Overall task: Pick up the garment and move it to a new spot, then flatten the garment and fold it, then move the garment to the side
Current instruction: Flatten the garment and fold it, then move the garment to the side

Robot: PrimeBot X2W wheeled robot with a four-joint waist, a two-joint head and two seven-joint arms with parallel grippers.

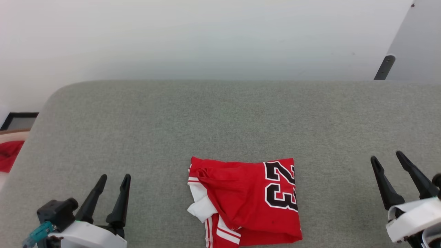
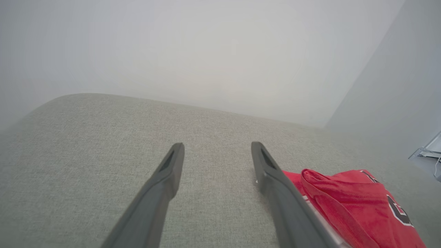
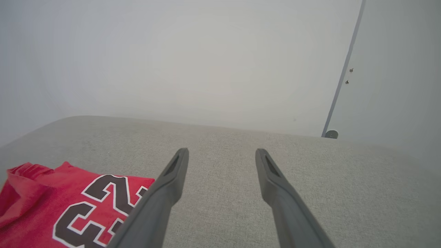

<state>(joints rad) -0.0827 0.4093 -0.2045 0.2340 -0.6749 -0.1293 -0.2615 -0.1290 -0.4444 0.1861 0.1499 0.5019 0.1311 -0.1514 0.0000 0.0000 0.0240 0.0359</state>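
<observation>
**At the near edge: folded jersey between two released hands**

Nearest the robot, at the lower corners of the head view, the left hand (image 1: 115,176) and the right hand (image 1: 386,156) hover over the grey fabric-covered worktop (image 1: 220,120). Each has its two dark fingers spread apart, with nothing between them. Between the hands, at the middle of the near edge, lies the garment (image 1: 241,199), touching neither hand. It is folded into a rough rectangle. Its red body faces up, and a black, white-outlined "23" runs sideways along its right part. A white sleeve and red-and-white striped trim poke out at its left and near sides. The left wrist view shows a raised red fold along the garment's edge, and the right wrist view shows the numbers close beside that hand's finger.

Beyond the garment the worktop is bare grey weave out to its rounded far corner. Off the worktop's left side sit a small red cloth (image 1: 8,155) and a dark frame (image 1: 19,120). Farthest off, a dark post (image 1: 384,67) stands against the pale wall at the right.
</observation>
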